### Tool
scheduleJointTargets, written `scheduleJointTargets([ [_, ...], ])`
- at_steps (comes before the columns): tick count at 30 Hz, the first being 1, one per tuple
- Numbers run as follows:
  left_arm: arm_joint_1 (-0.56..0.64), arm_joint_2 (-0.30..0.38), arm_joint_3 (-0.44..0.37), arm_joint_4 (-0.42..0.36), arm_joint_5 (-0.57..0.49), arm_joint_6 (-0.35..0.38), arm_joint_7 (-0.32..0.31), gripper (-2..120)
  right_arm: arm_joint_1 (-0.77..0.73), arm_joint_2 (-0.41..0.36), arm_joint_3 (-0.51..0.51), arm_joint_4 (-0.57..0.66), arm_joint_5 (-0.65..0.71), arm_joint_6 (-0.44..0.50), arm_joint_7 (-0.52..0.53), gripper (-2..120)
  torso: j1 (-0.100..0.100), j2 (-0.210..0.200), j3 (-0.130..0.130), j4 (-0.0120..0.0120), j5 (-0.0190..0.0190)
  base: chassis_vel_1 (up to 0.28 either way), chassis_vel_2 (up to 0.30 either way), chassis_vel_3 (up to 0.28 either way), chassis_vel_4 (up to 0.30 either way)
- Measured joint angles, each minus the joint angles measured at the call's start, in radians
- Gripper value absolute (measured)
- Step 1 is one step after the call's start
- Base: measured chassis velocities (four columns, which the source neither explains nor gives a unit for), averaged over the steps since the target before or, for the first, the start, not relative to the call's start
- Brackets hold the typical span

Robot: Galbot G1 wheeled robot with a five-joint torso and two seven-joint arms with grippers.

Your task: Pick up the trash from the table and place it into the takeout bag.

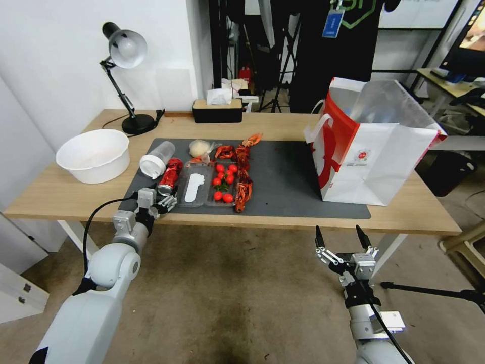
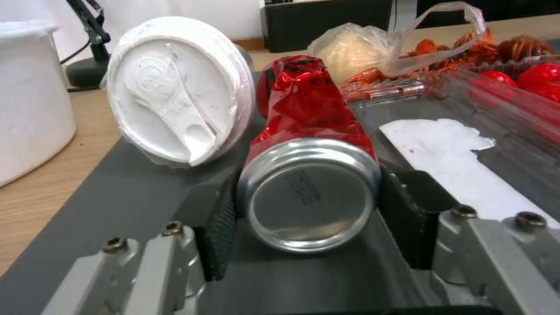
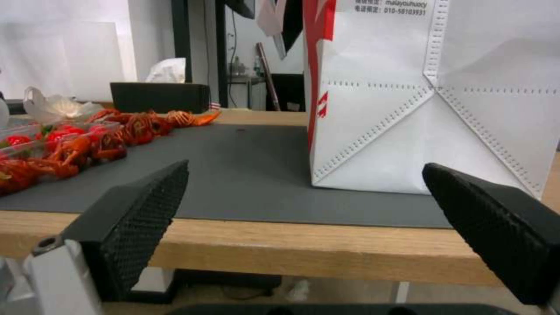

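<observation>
from the head camera you see the table (image 1: 60, 194) with its dark grey mat (image 1: 288, 184). your left gripper (image 1: 162, 201) sits at the mat's near left corner, right at the silver end of the red drink can (image 1: 170, 175), which lies on its side. just beside the can, toward the white basin (image 1: 93, 154), the clear plastic cup (image 1: 156, 158) lies tipped over with its white lid facing you. behind the can rests the small whitish wad (image 1: 200, 147) in thin plastic. to the can's right lie a clear tray (image 1: 194, 184), cherry tomatoes (image 1: 224, 181) and crayfish shells (image 1: 243, 174). the takeout bag (image 1: 376, 151) stands upright and open on the mat's right end, well apart from the can. your right gripper (image 1: 342, 237) hangs below the table's front edge, its jaws spread wide with nothing between them.

in the left wrist view the can (image 2: 309, 175) lies between the black pads (image 2: 217, 232), its dented red body pointing away. one pad touches the can's rim and the other sits right against the opposite side, so the jaws look clamped on it. the cup's white lid (image 2: 178, 89) is just beside the can.

in the right wrist view the right gripper's fingers (image 3: 143, 210) stand far apart, level with the table's front edge. the bag (image 3: 432, 100) stands ahead on the mat, and the crayfish shells (image 3: 111, 133) lie off to one side.
</observation>
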State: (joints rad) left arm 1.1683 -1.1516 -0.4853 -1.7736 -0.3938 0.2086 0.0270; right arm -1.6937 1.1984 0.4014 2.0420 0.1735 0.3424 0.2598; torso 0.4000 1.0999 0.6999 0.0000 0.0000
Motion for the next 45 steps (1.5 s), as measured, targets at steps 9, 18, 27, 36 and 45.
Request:
scheduleJointTargets([
  [9, 0.013, 0.018, -0.011, -0.046, 0.001, -0.015, 0.008, 52, -0.001, 0.003, 0.000, -0.001, 0.000, 0.002, 0.000, 100, 0.000, 0.000, 0.000, -0.0001, -0.0001, 0.000, 0.000, 0.000, 0.000],
  [18, 0.056, 0.052, -0.046, -0.169, -0.009, -0.021, 0.034, 52, -0.001, 0.006, 0.000, 0.001, -0.003, 0.003, 0.000, 100, 0.000, 0.000, 0.000, 0.0002, 0.0000, 0.000, 0.000, 0.000, 0.000],
  [27, -0.047, 0.165, 0.059, -0.229, -0.197, -0.082, 0.052, 52, -0.006, 0.007, -0.001, 0.005, -0.006, 0.006, 0.001, 100, 0.000, 0.000, 0.000, 0.0000, 0.0000, 0.000, 0.000, 0.000, 0.000],
  [36, -0.345, 0.302, 0.303, -0.177, -0.344, -0.124, 0.090, 52, -0.004, 0.011, 0.001, 0.004, -0.008, 0.007, 0.001, 100, 0.000, 0.000, 0.000, -0.0002, 0.0003, 0.000, 0.000, 0.000, 0.000],
  [45, -0.643, 0.266, 0.580, -0.094, -0.450, -0.122, 0.083, 52, -0.006, 0.014, 0.011, 0.004, -0.010, 0.006, 0.003, 100, 0.000, 0.000, 0.000, 0.0000, 0.0002, 0.000, 0.000, 0.000, 0.000],
])
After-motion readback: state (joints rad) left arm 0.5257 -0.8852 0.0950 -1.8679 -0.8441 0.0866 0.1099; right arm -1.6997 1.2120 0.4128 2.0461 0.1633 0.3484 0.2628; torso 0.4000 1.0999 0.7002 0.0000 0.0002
